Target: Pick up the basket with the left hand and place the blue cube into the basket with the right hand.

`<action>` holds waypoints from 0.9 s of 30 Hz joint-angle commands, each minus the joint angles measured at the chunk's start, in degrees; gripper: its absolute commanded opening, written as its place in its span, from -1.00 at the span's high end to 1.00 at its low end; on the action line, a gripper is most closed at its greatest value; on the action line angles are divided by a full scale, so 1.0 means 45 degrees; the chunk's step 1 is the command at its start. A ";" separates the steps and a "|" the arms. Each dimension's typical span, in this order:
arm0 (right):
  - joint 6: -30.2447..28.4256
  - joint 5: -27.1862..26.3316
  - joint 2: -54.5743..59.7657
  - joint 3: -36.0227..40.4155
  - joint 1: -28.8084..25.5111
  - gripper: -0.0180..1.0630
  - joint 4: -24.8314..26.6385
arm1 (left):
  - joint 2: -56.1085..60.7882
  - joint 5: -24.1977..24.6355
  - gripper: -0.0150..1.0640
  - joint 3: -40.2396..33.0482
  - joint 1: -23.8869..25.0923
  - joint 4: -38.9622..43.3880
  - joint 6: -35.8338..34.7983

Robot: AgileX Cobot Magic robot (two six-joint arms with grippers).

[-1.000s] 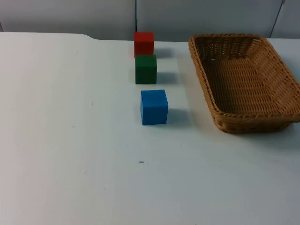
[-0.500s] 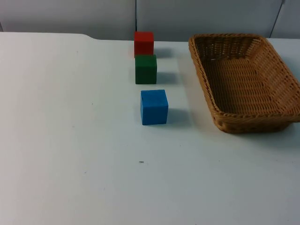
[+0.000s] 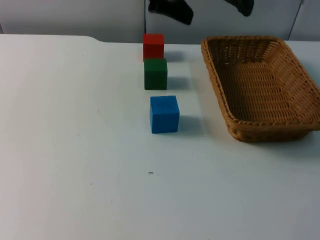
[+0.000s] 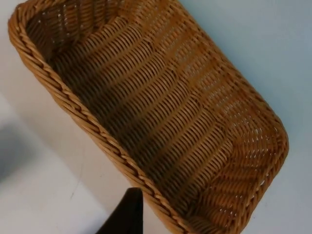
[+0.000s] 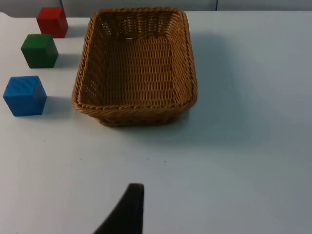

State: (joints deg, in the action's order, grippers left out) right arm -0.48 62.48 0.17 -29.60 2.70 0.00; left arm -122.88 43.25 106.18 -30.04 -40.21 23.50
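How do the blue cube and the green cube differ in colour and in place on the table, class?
The blue cube is bright blue; the green cube is dark green. The blue cube stands at the near end of the row, alone; the green cube stands in the middle, close in front of the red cube. Both are upright on the white table, left of the basket.

left gripper [image 3: 172, 10]: held high at the far edge | right gripper [image 3: 241, 6]: back on the near side
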 commanded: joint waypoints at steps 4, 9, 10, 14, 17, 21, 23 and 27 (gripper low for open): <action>0.0023 -0.0145 -0.0037 0.0100 -0.0060 -0.96 0.0000 | -0.1259 0.0269 -0.98 0.1124 -0.0247 0.0102 -0.0696; 0.0023 -0.0145 -0.0037 0.0100 -0.0060 -0.96 0.0000 | -0.2087 0.0291 -0.98 0.1488 -0.0266 0.0131 -0.1144; 0.0023 -0.0145 -0.0037 0.0100 -0.0060 -0.96 0.0000 | -0.2087 0.0291 -0.98 0.1488 -0.0266 0.0131 -0.1144; 0.0023 -0.0145 -0.0037 0.0100 -0.0060 -0.96 0.0000 | -0.2679 0.0291 -0.98 0.1682 -0.0266 0.0131 -0.1413; 0.0023 -0.0145 -0.0037 0.0100 -0.0060 -0.96 0.0000 | -0.2978 0.0025 -0.98 0.1745 -0.0382 0.0149 -0.1556; 0.0107 -0.0145 -0.0037 0.0100 -0.0060 -0.96 -0.0099 | -0.3271 -0.0147 -0.98 0.1745 -0.0457 0.0160 -0.1590; 0.0107 -0.0145 -0.0037 0.0100 -0.0060 -0.96 -0.0099 | -0.3356 -0.0163 -0.98 0.1745 -0.0468 0.0090 -0.1613; 0.0107 -0.0145 -0.0037 0.0100 -0.0060 -0.96 -0.0099 | -0.3639 -0.0261 -0.98 0.1745 -0.0520 0.0030 -0.1745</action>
State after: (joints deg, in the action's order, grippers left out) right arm 0.00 62.48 0.17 -29.60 2.70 0.00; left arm -138.48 42.74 113.41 -31.97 -39.28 16.33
